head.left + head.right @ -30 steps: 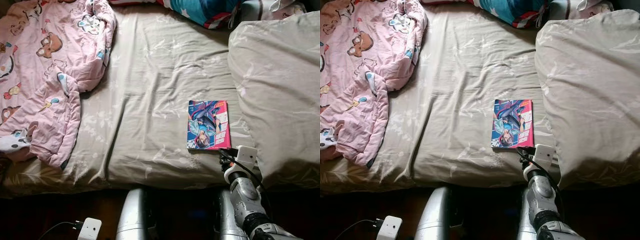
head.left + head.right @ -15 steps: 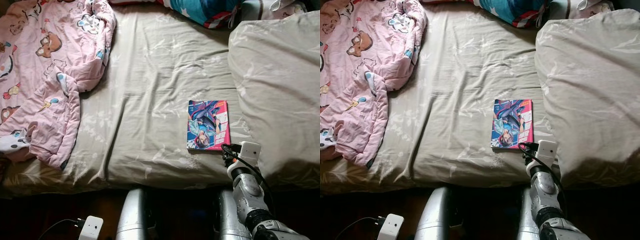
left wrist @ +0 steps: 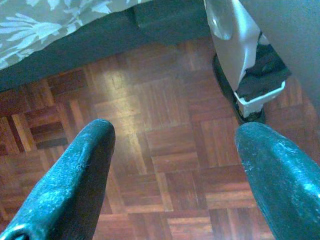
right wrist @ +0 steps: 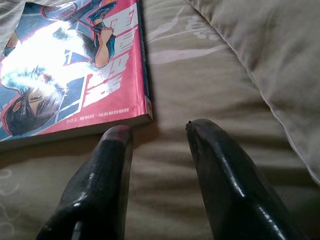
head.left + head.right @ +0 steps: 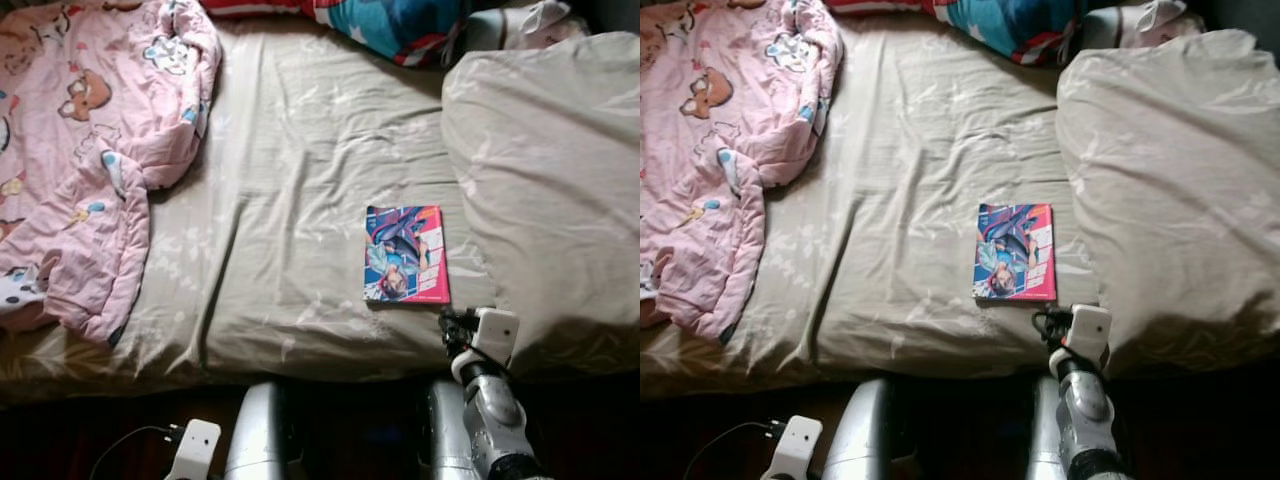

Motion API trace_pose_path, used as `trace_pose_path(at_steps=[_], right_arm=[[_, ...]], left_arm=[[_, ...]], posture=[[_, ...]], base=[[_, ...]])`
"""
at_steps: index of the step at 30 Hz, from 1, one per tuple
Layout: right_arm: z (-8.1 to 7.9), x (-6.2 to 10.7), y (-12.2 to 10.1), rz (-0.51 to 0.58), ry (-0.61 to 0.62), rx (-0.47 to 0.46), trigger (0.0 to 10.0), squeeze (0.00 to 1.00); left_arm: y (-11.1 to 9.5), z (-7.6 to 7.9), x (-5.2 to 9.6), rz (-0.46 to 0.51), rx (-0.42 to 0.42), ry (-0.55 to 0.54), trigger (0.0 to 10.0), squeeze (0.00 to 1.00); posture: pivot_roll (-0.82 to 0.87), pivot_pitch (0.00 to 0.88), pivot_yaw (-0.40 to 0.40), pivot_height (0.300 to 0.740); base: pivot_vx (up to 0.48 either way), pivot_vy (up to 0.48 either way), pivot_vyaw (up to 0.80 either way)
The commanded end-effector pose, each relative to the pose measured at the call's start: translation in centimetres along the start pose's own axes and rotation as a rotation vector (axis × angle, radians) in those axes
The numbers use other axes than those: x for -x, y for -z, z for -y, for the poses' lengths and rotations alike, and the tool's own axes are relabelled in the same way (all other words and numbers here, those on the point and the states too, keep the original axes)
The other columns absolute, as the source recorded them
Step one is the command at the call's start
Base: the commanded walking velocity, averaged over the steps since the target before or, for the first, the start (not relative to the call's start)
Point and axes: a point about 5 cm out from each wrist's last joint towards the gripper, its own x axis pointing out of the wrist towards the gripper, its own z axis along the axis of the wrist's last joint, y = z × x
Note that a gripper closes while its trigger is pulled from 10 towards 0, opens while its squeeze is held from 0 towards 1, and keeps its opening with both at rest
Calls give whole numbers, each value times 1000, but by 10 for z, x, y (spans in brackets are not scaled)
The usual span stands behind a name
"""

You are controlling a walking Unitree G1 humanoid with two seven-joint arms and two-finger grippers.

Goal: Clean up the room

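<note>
The book [image 5: 406, 253] lies flat on the beige sheet [image 5: 290, 190], near the front edge of the bed, just beside the big pillow [image 5: 550, 180]. The right gripper [image 4: 156, 132] sits low over the sheet at the book's near corner, fingers apart, one fingertip almost at the cover's edge. The left gripper [image 3: 172, 150] hangs down over the wooden floor [image 3: 165, 165], fingers wide apart. A pink blanket [image 5: 80, 150] is bunched on the left.

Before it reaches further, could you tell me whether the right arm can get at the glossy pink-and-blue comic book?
Probably yes: the right end effector is open at the glossy pink-and-blue comic book's near corner, with bare sheet between.
</note>
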Motion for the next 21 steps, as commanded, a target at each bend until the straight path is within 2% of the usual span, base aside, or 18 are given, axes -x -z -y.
trace_pose_path(at_steps=[1, 4, 7, 21], right_arm=[[-6, 3, 2, 17, -23, 9, 10000, 0], [-13, 1, -7, 78, -70, 32, 10000, 0], [-15, 0, -10, 90, -80, 30, 10000, 0], [-15, -2, -10, 67, -90, 35, 10000, 0]], left_arm=[[16, -1, 4, -61, 31, -16, 10000, 0], [14, 1, 3, -61, 39, -19, 10000, 0], [13, 1, 3, -60, 43, -20, 10000, 0], [5, 2, 0, -42, 74, -38, 10000, 0]], posture=[[-52, 193, 131, 599], [-64, 177, 124, 604], [-68, 173, 121, 614], [-68, 184, 107, 699]], base=[[0, 0, 0], [0, 0, 0], [0, 0, 0], [0, 0, 0]])
